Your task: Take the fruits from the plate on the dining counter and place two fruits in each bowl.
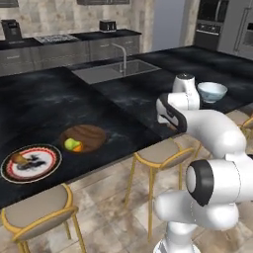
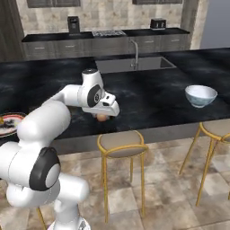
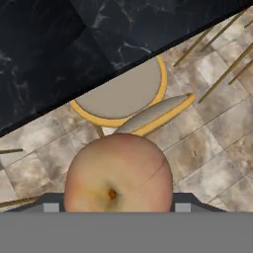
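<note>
Here, arm reached forward over edge of dining counter (image 1: 44,99), gripper (image 2: 104,117) pointing down, fingers clenched on tan fruit (image 3: 118,173). Hand view: that fruit above stool (image 3: 121,94) and floor tiles. Left base view: green and orange fruits (image 1: 73,145) in wooden bowl (image 1: 91,134), brown fruit on plate (image 1: 47,163). White bowl (image 2: 201,95) sat well apart.

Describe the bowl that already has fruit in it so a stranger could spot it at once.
Start at the black dining counter and follow its near edge above the stools. Beside the red-rimmed plate sits the wooden bowl: shallow, dark brown, holding a green and an orange fruit, unlike the pale blue bowl farther along.
</note>
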Controlling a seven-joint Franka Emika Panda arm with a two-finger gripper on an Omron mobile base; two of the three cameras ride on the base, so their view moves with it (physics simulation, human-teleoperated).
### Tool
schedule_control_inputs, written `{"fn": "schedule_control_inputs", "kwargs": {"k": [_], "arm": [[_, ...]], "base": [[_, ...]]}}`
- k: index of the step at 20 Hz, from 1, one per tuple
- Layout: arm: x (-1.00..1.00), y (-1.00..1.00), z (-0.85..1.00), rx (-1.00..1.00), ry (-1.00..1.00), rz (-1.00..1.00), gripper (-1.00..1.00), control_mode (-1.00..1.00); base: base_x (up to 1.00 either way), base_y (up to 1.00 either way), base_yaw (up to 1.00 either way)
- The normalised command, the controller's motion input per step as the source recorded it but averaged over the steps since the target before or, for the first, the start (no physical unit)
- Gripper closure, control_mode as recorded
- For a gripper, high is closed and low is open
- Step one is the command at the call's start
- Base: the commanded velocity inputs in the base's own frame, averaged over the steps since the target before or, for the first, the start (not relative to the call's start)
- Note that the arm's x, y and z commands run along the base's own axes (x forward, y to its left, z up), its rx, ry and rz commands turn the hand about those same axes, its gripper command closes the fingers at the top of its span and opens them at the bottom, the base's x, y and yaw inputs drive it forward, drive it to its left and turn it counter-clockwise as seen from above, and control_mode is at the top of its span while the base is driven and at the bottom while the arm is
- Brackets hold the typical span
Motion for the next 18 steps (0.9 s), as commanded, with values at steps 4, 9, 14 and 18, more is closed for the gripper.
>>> {"fn": "schedule_control_inputs", "kwargs": {"k": [4,9,14,18], "arm": [[0.00,0.00,0.00,0.00,0.00,0.00,1.00,1.00],[0.00,0.00,0.00,0.00,0.00,0.00,1.00,1.00],[0.00,0.00,0.00,0.00,0.00,0.00,1.00,1.00],[0.00,0.00,0.00,0.00,0.00,0.00,1.00,1.00]], "base": [[0.70,-1.00,0.05],[0.76,-1.00,0.11],[0.79,-1.00,0.20],[0.68,-1.00,0.36]]}}
